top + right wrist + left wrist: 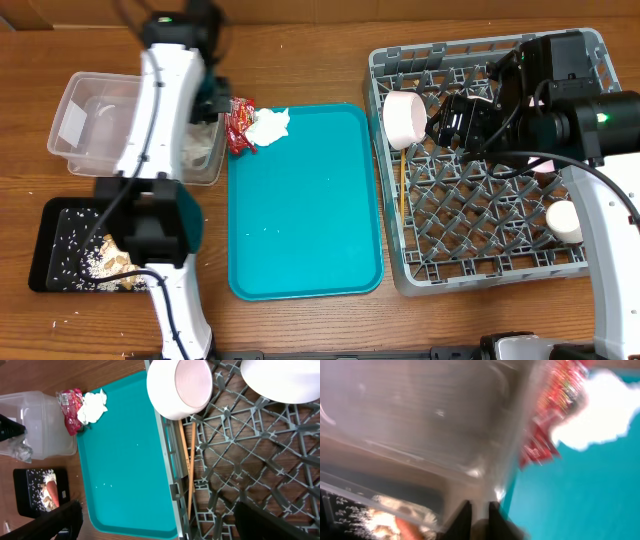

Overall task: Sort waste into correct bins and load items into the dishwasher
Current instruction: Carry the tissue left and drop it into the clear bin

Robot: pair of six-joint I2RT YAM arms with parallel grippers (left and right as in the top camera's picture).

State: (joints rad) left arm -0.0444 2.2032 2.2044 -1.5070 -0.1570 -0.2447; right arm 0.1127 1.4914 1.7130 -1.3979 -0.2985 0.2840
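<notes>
The red snack wrapper (238, 122) and the crumpled white paper (268, 125) lie at the far left corner of the teal tray (300, 220); both also show in the left wrist view, the wrapper (545, 420) and the paper (600, 415). My left gripper (212, 98) hangs by the right wall of the clear tub (90, 120), fingers close together (479, 512), nothing seen between them. The black tray (50, 245) holds crumbly food scraps (105, 258) and a carrot piece (50, 491). My right gripper (440, 122) is open and empty (165, 525) over the grey dish rack (480, 200). In the rack are a white bowl (405, 118), a cup (565, 222) and chopsticks (403, 185).
A large white dish (280, 377) stands in the rack at the top right of the right wrist view. Crumpled clear material (17, 450) lies in the tub. White crumbs dot the teal tray. Bare wooden table (300, 60) surrounds everything.
</notes>
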